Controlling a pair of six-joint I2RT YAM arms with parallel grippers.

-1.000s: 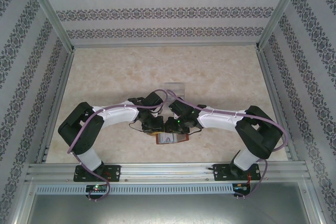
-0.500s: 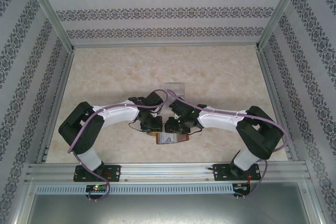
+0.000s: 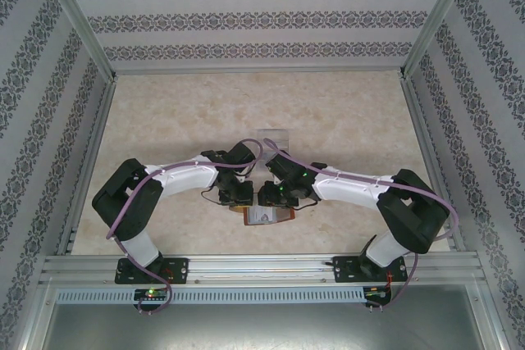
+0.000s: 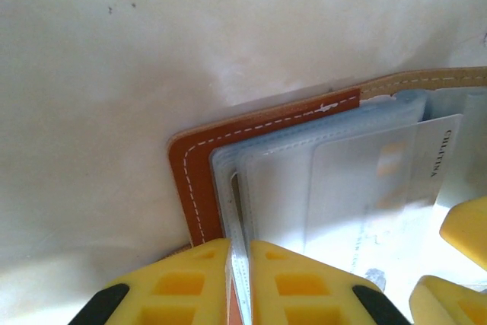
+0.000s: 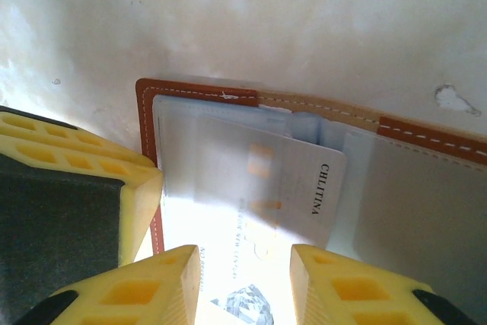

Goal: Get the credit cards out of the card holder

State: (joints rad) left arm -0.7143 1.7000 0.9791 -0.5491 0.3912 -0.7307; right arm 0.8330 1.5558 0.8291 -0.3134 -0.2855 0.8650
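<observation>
The left pincer (image 4: 240, 258) is clenched on the open holder (image 4: 190, 180), which lies flat on the table (image 4: 152, 51). The right pincer (image 5: 243, 264) stands released astride 1 half-drawn card (image 5: 304, 188). Closing off-centre could snag the clear sleeve (image 4: 281, 165) and drag the holder.

The holder (image 3: 267, 216) lies open on the counter (image 3: 164, 120), midway along the near edge. A card (image 5: 281, 180) lies on its inner face. The left claw (image 4: 240, 253) pinches its left edge. The right claw (image 5: 245, 256) straddles the card. A tray (image 3: 273, 135) lies farther back.
</observation>
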